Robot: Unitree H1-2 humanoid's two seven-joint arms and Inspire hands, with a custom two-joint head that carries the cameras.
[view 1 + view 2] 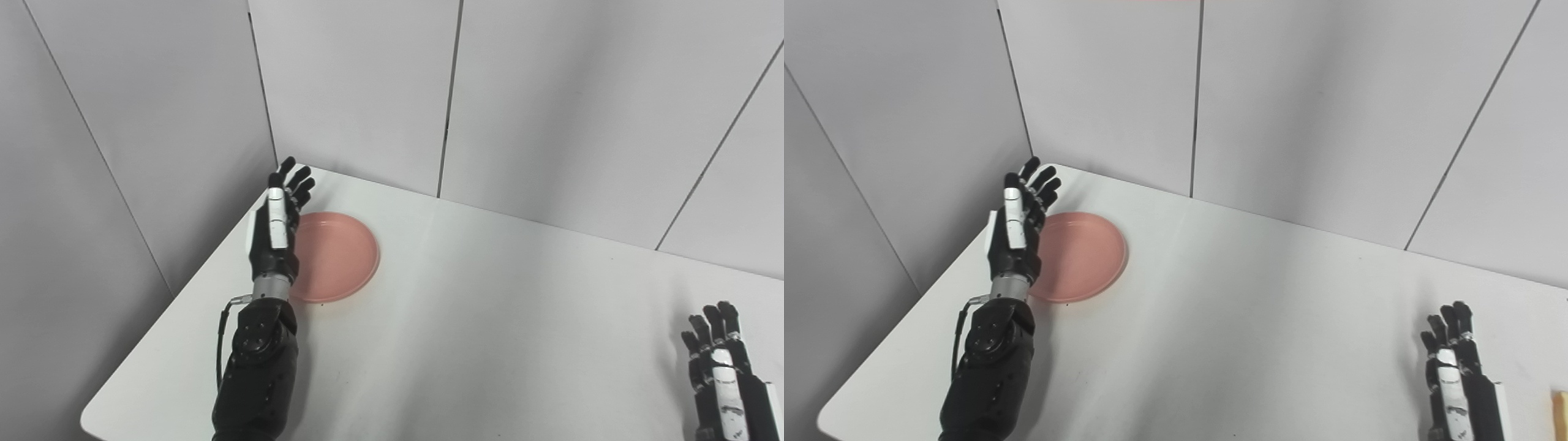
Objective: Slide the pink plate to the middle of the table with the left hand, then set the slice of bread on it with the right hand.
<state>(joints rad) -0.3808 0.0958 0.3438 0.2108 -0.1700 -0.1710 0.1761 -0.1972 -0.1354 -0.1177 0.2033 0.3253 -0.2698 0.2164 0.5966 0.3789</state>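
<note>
Pink plate (335, 257) flat on counter (490, 318), far-left corner region, well off middle. Left hand (278, 223) stands edge-on at plate's left rim, fingers spread and empty, palm facing plate; contact with rim unclear. Plate lies to hand's right, so push toward counter middle runs rightward and nearer. Right hand (1451, 361) well apart at near right, fingers loosely extended, holding nothing. Bread slice (1560, 413) just right of it, at frame edge.
</note>
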